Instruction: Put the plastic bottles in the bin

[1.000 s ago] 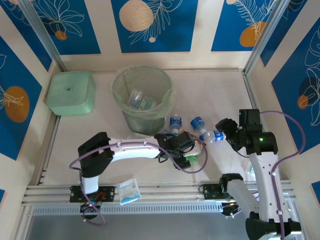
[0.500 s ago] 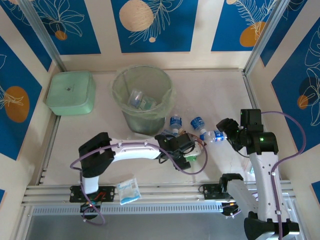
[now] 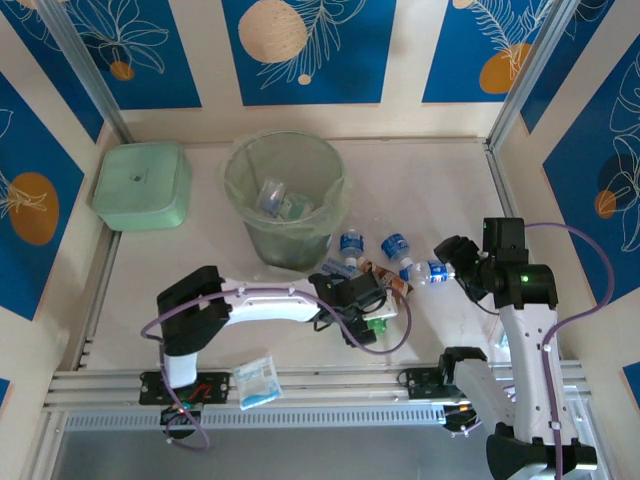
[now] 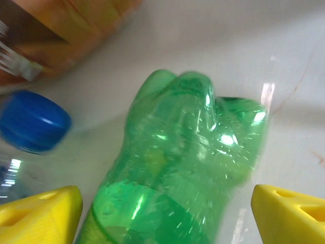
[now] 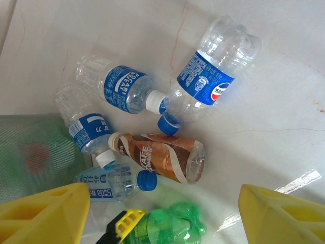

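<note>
my left claw gapes wide astride the green plastic soda bottle lying on the white tabletop; blue-capped clear bottle and brown-labelled bottle crowd it. right claw wide, empty. round pale-green bin nearby.

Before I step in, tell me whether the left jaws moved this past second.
Yes. The left jaws slid slightly toward the near edge, away from the bin, uncovering the brown bottle.
</note>
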{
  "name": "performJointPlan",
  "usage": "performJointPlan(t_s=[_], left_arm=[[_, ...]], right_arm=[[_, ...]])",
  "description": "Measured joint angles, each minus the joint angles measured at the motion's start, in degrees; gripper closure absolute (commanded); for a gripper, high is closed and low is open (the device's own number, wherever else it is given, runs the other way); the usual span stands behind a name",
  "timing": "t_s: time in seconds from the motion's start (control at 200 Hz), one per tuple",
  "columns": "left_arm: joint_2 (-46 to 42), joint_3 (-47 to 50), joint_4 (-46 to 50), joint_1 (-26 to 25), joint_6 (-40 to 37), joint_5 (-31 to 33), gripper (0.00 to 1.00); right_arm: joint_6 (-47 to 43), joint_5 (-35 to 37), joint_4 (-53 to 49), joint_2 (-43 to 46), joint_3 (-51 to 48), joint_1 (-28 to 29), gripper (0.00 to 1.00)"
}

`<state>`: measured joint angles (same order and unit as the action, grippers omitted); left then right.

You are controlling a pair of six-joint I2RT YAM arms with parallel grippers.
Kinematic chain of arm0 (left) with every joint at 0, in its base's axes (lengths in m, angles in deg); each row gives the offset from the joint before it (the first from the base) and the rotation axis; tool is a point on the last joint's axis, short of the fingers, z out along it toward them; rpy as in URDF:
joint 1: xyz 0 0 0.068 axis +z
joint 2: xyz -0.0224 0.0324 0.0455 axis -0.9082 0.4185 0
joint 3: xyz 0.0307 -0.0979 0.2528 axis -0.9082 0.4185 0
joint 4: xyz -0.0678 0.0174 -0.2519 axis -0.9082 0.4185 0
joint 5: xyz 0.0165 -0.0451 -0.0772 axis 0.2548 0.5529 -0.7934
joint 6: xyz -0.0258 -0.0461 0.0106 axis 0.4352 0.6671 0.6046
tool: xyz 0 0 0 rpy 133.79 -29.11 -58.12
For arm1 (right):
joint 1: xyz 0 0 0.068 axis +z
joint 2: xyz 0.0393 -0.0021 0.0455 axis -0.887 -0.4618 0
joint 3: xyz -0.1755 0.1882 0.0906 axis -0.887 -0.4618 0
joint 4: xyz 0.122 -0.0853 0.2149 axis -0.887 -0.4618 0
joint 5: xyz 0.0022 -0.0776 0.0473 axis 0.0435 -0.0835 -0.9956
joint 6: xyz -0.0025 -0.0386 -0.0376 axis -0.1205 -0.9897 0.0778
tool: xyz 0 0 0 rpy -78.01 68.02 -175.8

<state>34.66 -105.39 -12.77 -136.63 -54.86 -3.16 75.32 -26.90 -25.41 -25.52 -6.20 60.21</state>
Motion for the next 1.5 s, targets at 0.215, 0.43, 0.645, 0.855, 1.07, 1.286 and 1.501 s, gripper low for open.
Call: performJointPlan(t_s=[0.215, 0.43, 0.645, 0.855, 1.07, 1.286, 1.501], left_arm=[[2.7, 0.1, 2.1, 0.0, -0.1, 0.3, 0.27], [2.5, 0.3, 2.1, 0.0, 0.2, 1.8, 0.40], [-1.9, 1.6, 3.2, -0.1, 0.5, 3.1, 0.43], [-13.0, -0.5, 7.5, -0.9, 3.7, 3.3, 0.37], [-26.7, -15.5, 11.8, -0.4, 7.4, 5.9, 0.34], [-28.4, -32.4, 14.0, 7.7, 7.5, 15.7, 0.34], [-22.7, -34.9, 13.9, 23.2, 7.1, 15.1, 0.36]], right_arm=[[-0.2, 0.0, -0.2, 0.0, 0.0, -0.1, 0.23], [-0.2, -0.2, -0.1, 0.0, 0.0, -0.1, 0.22], [-0.4, -0.2, -0.3, 0.3, 0.2, -0.5, 0.22], [-0.4, -0.2, -0.7, 0.9, 0.9, -0.9, 0.23], [-0.3, -1.1, -0.4, 0.9, 0.9, -0.8, 0.23], [-0.1, -1.5, 0.0, 1.2, 0.8, 1.6, 0.24], [1.5, -0.1, 0.4, 1.1, 0.8, 7.6, 0.24]])
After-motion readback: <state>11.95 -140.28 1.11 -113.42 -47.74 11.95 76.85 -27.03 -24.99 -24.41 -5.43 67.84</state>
